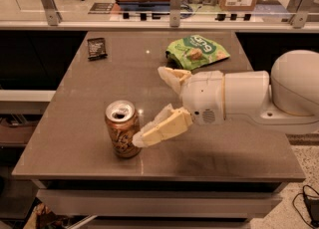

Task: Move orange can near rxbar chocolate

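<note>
The orange can (122, 129) stands upright near the front left of the brown table (234, 158). Its body is orange-brown and its silver top faces up. The rxbar chocolate (96, 48), a small black bar, lies flat at the table's far left corner, well away from the can. My gripper (149, 107) reaches in from the right and is open. Its lower finger (162, 128) has its tip against or just beside the can's right side. Its upper finger (173, 77) is farther back, apart from the can.
A green snack bag (198, 51) lies at the back of the table, behind the gripper. My white arm (259, 93) spans the table's right half. A glass rail with metal posts (174, 4) runs behind the table. Dark shelving stands to the left.
</note>
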Controlling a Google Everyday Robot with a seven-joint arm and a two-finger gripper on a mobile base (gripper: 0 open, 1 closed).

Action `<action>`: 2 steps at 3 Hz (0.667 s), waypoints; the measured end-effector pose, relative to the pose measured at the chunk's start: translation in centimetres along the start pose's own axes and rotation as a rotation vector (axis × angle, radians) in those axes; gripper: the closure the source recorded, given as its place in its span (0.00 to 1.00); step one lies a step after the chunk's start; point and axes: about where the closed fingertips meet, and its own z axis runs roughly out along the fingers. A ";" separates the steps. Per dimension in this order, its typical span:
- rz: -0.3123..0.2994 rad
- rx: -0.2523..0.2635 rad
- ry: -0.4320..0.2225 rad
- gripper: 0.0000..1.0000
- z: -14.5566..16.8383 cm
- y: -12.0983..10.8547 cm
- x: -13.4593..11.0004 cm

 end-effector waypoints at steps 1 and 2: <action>-0.004 -0.013 -0.041 0.00 1.6 0.0 0.4; -0.010 -0.018 -0.086 0.00 2.9 0.2 0.8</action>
